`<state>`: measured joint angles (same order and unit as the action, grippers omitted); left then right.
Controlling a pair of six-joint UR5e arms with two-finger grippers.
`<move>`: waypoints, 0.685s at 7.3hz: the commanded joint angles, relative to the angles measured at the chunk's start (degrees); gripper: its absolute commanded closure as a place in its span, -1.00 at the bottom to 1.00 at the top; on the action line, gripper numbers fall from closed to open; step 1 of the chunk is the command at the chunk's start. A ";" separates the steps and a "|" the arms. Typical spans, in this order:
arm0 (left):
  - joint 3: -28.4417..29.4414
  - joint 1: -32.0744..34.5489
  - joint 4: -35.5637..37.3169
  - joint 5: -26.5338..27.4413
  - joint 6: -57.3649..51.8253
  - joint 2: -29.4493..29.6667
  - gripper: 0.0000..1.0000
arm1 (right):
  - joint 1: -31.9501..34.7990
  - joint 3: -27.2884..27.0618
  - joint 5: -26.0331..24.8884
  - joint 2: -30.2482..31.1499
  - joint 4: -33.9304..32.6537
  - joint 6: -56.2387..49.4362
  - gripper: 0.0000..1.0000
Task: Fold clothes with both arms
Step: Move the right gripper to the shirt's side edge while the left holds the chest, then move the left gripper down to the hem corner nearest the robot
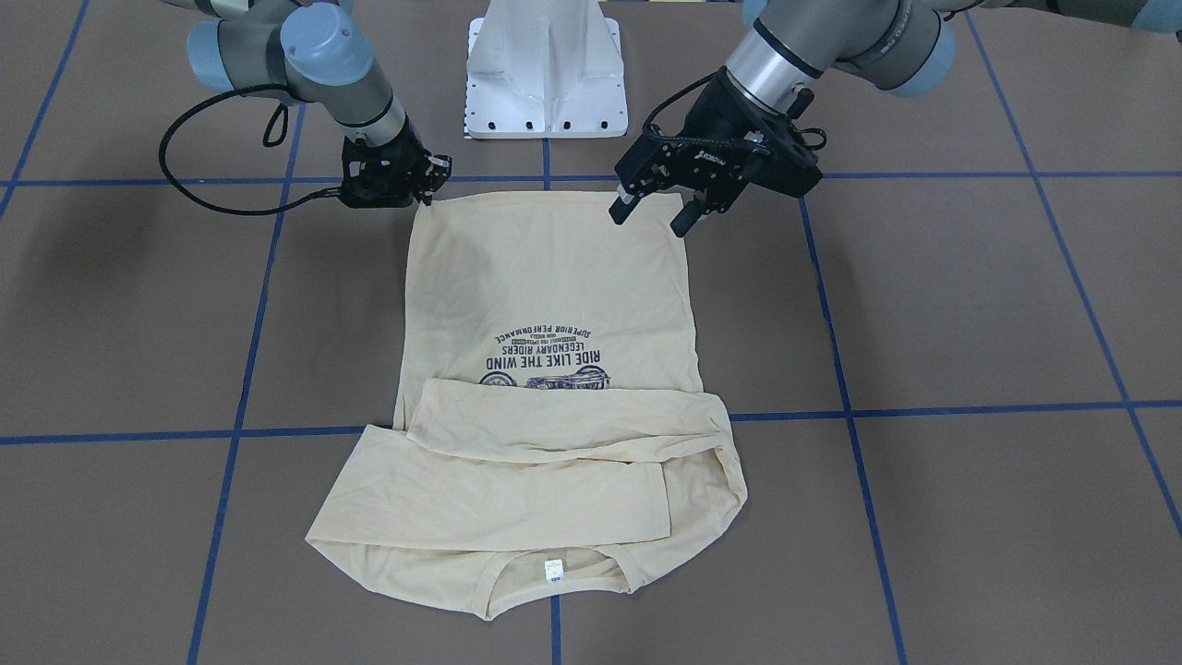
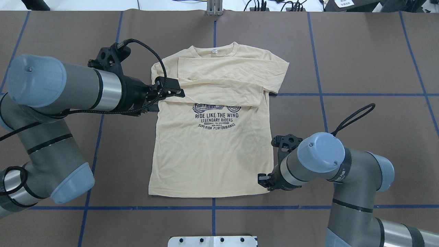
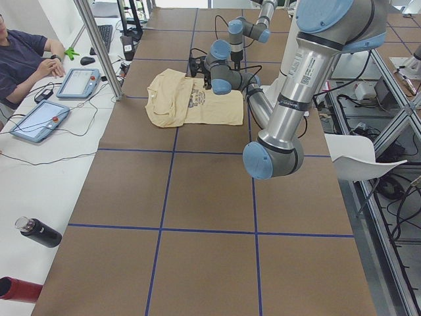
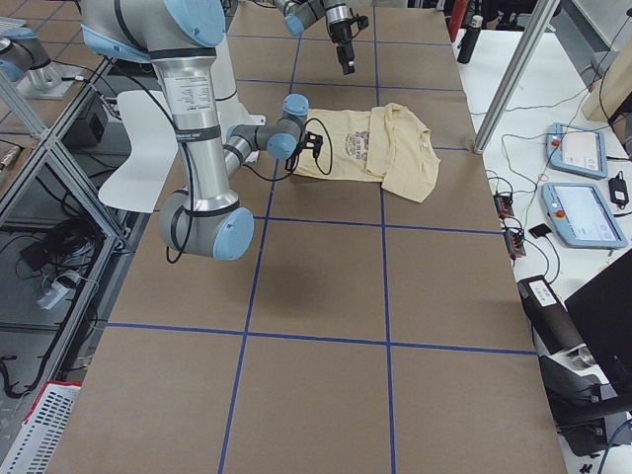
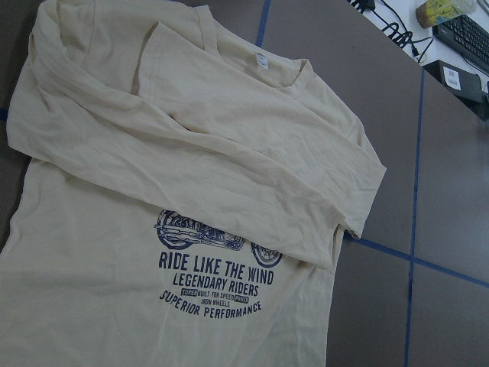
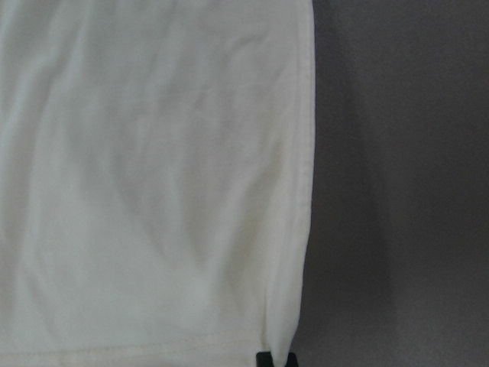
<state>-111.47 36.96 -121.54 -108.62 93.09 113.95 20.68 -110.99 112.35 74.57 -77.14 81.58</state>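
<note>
The cream-yellow shirt [image 1: 554, 277] lies flat on the table, print side up, with both long sleeves folded across the chest and the neck label away from the robot. It also shows in the overhead view [image 2: 205, 157] and both wrist views [image 5: 153, 153] [image 6: 153, 191]. My left gripper [image 1: 651, 222] is open and empty, raised above the shirt's edge on its side [image 2: 171, 91]. My right gripper [image 1: 420, 185] is low at the hem corner [image 2: 264, 180] on its side. Its fingertips [image 6: 275, 358] show close together right at that corner, shut on it.
The white pedestal base [image 1: 545, 83] stands just behind the hem. Blue tape lines [image 1: 831, 175] cross the brown table. In the exterior left view an operator [image 3: 20, 59] sits by two tablets [image 3: 79, 82], and bottles [image 3: 39, 232] lie at the table's near edge.
</note>
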 commanded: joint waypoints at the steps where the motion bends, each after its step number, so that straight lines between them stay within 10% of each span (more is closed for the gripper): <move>1: -1.20 -1.79 2.25 0.16 0.16 -5.38 -1.00 | 0.41 -1.59 -0.64 0.05 0.14 2.33 1.00; 5: -1.47 -15.23 2.89 8.60 3.75 -14.35 -0.98 | 2.95 -5.28 -0.03 0.14 0.14 2.70 1.00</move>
<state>-112.90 25.55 -118.70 -101.94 95.08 101.71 22.81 -115.16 111.96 74.70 -77.00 84.24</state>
